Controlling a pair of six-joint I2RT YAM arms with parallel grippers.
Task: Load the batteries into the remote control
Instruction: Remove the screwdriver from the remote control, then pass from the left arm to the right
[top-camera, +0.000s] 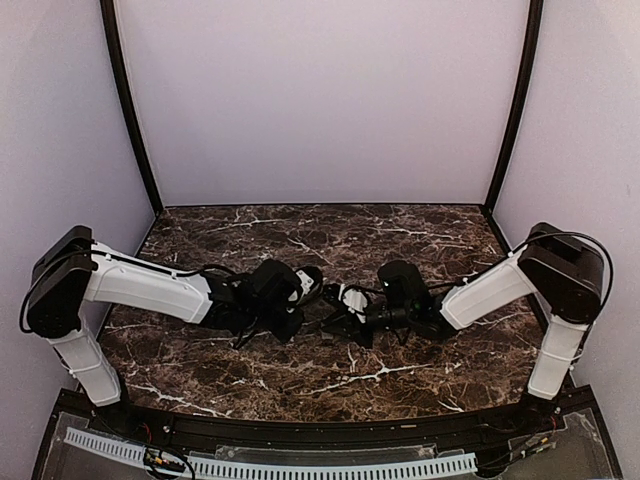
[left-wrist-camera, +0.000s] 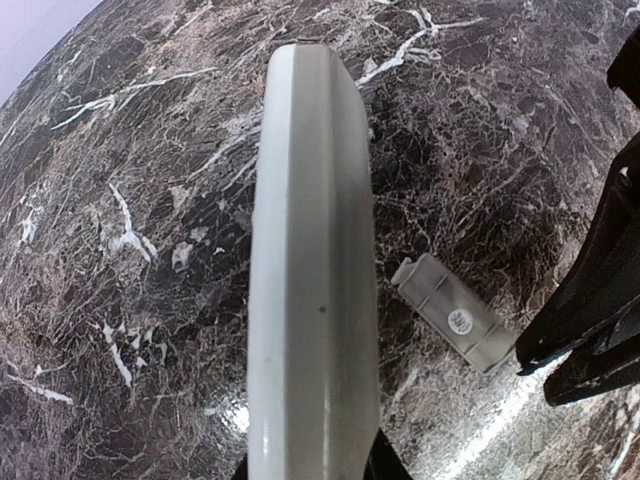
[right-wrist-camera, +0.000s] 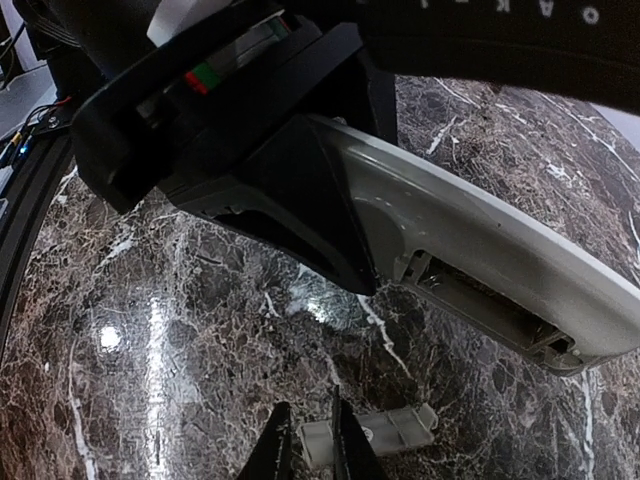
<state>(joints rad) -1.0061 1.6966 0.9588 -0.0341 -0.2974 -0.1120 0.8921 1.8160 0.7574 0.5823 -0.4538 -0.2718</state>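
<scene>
L gripper (left-wrist-camera: 312, 468) clenched on remote (left-wrist-camera: 312, 250), held off the table (left-wrist-camera: 120, 250), open battery bay (right-wrist-camera: 480, 300) facing down. R gripper (right-wrist-camera: 308, 450) sits low beneath it, fingers astride one end of grey cover (right-wrist-camera: 385, 428) lying on table; gripping or not, can't tell.

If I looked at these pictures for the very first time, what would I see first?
Probably the long white remote control, gripped by the left tool and held above the middle of the dark marble table. Its battery slot gapes open, and a small grey cover lies on the table below, with the right tool at one end of it.
</scene>
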